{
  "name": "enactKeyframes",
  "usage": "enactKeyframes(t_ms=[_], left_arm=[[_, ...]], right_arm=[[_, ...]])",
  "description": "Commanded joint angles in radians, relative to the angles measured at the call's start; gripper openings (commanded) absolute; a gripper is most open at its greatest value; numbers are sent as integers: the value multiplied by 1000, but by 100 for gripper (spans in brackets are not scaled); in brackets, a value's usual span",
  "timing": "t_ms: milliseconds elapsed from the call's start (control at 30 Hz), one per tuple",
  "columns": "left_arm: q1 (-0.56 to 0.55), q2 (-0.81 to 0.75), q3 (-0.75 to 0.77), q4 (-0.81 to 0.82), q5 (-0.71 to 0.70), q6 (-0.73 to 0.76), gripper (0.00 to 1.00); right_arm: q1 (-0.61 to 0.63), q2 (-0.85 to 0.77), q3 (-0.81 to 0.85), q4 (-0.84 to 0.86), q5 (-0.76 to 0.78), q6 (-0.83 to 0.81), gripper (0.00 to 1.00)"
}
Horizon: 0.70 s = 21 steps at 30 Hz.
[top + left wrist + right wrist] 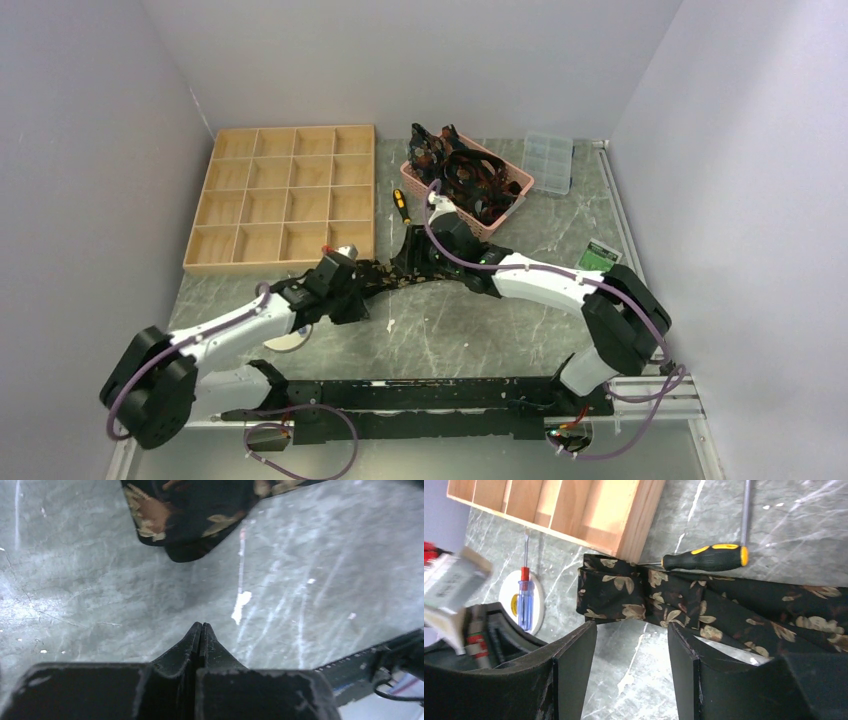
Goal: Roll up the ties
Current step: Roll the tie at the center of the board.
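Grey marbled worktop [470,330], two arms. Left tool [201,629]: jaws pressed together, gripping nothing, just short of the tie [190,510] at upper centre. Right tool [631,635]: jaws parted, empty, poised before the tie's folded end, probably to pinch it and begin a roll. Nearby: wooden tray [574,510], screwdriver [704,557]. The tie runs off frame right; overhead, the arms cover most of it. Pink basket [512,203] holds more ties [470,175], count unclear.

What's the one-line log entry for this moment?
left gripper: shut, empty | right gripper: open, over tie | tie: on table by wooden tray | other ties: in pink basket
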Motion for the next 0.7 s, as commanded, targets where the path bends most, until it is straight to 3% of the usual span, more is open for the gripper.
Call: enactKeyframes(t_ms=[0, 167, 467, 667], left_arm=[[-12, 99, 48, -7, -90, 2, 3], [5, 209, 100, -6, -221, 9, 3], [96, 341, 138, 106, -215, 3, 3], [146, 336, 136, 75, -221, -2, 3]], right_arm=[[-21, -49, -44, -19, 33, 4, 58], [-32, -49, -64, -2, 14, 11, 58], [-44, -37, -67, 8, 0, 9, 58], [-44, -33, -71, 12, -5, 7, 57]])
